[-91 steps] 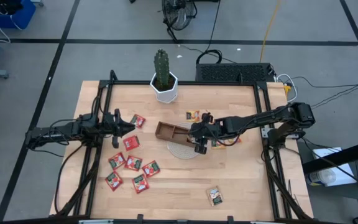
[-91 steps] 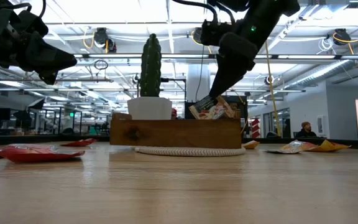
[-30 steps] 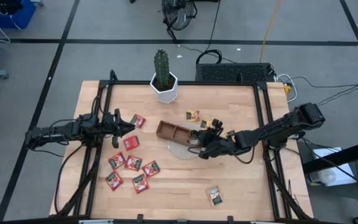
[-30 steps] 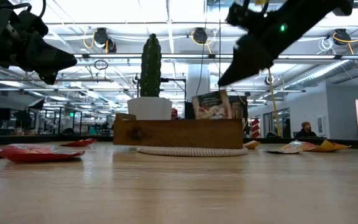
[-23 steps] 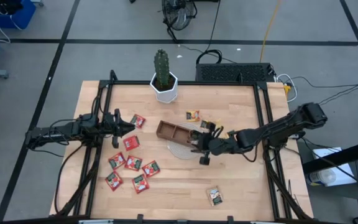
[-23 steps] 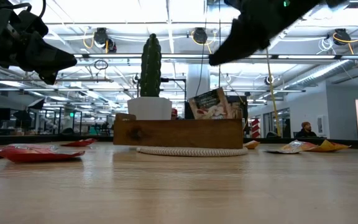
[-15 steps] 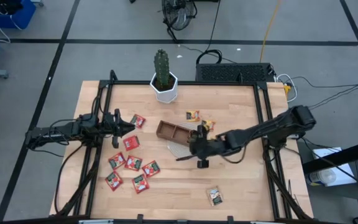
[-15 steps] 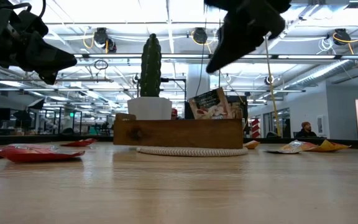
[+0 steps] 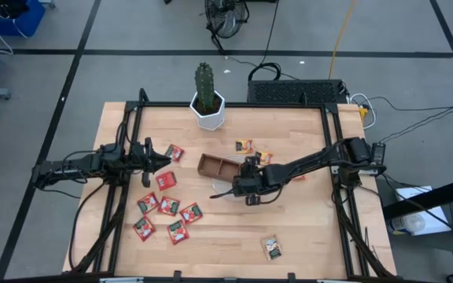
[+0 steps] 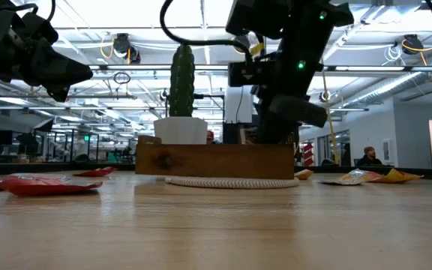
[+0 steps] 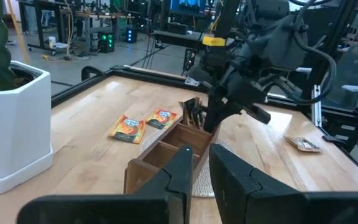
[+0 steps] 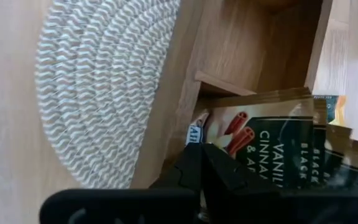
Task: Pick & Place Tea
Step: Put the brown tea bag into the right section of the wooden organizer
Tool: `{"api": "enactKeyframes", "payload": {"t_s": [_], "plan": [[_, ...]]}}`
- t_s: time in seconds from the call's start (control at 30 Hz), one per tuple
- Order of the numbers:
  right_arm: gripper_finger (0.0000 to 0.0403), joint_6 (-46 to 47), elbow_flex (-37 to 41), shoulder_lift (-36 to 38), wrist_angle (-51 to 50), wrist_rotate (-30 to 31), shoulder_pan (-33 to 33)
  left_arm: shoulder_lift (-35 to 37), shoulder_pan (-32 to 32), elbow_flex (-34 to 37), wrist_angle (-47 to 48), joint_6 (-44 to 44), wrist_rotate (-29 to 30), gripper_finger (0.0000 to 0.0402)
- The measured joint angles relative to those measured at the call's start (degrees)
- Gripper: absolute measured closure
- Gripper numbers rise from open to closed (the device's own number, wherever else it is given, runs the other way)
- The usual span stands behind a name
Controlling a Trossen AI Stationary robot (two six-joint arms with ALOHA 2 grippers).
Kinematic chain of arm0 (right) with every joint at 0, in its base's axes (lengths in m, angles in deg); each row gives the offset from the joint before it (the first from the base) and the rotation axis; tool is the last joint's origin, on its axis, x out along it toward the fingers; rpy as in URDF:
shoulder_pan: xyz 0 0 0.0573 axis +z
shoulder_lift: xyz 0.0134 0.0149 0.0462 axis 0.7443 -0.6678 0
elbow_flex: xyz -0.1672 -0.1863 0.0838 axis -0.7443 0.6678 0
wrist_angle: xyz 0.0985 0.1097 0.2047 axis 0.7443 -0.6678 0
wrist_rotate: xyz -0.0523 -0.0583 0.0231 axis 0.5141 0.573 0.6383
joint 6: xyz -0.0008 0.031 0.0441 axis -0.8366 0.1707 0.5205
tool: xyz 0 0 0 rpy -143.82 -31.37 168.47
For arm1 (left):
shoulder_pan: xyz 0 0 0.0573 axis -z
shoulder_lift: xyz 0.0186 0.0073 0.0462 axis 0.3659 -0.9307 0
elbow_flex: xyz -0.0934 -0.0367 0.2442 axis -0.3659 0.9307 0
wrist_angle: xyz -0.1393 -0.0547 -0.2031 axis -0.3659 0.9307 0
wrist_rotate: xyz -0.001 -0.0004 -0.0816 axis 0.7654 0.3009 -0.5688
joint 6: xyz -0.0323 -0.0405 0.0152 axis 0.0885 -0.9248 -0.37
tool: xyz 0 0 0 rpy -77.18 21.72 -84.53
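While the right gripper [image 12: 202, 163] hangs clenched and empty just over the wooden tray [image 9: 219, 167], dark tea sachets [image 12: 272, 146] stand packed in the compartment beneath it. The left gripper [image 9: 166, 159] waits nearly closed over red sachets [image 9: 166, 206] on the desk [image 9: 305, 236].

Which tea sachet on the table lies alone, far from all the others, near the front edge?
The grey-white sachet near the table's front edge, on the right arm's side. The red sachets lie grouped on the left arm's side; the orange-yellow ones lie behind the wooden tray.

Grey floor [image 9: 46, 94], bright ceiling lights [image 10: 126, 46] overhead
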Motion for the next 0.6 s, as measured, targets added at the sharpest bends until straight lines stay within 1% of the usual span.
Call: {"api": "enactKeyframes", "payload": {"t_s": [0.3, 0.37, 0.5, 0.6], "plan": [[0.0403, 1.26, 0.09, -1.16, -1.41, -0.98, -0.34, 0.0, 0.02, 0.0, 0.0, -0.01, 0.0, 0.0344], [0.0403, 2.16, 0.12, -1.2, -1.82, 1.0, -0.3, -0.01, 0.01, 0.0, 0.0, 0.0, 0.01, 0.0344], [0.0403, 5.04, 0.23, -1.39, -2.01, 7.12, 0.44, 0.0, 0.0, 0.0, 0.0, -0.02, 0.02, 0.0344], [0.0403, 7.01, 0.38, -1.5, -2.35, 8.65, 0.39, 0.0, 0.01, 0.0, 0.0, -0.01, 0.02, 0.0344]]}}
